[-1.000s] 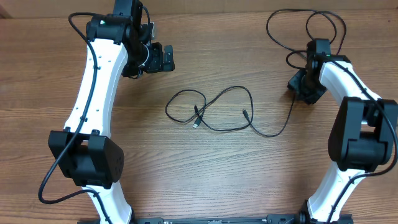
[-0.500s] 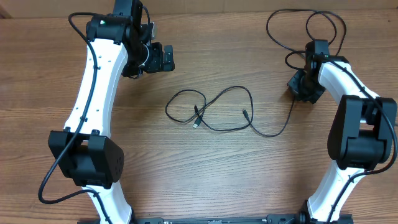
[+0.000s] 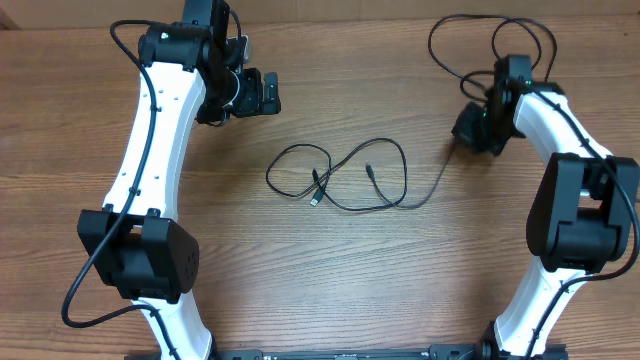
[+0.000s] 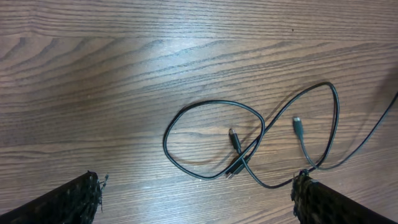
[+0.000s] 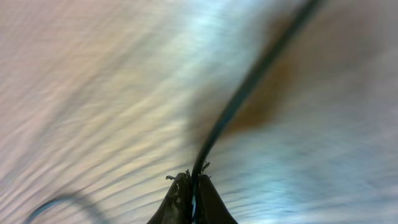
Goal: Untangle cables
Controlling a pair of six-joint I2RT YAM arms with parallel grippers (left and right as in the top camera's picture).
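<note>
Several thin black cables (image 3: 335,170) lie in crossing loops at the middle of the wooden table, with small plug ends (image 3: 316,200) near the crossing. One strand (image 3: 440,175) runs up and right from the loops to my right gripper (image 3: 463,135), which is shut on it. In the right wrist view the cable (image 5: 249,81) rises out from between the closed fingers of the right gripper (image 5: 193,183), blurred. My left gripper (image 3: 262,93) hangs open at the back left, apart from the cables. Its wrist view shows the loops (image 4: 261,132) beyond the wide-open left gripper (image 4: 198,186).
More loose black cable loops on the table at the back right (image 3: 490,40), behind the right arm. An arm wire (image 3: 120,40) curves off the left arm at the back left. Both arm bases stand at the front edge.
My right gripper has shut on the strand and shifted back and left with it. The strand and one plug end have slid left. The left arm has not moved.
</note>
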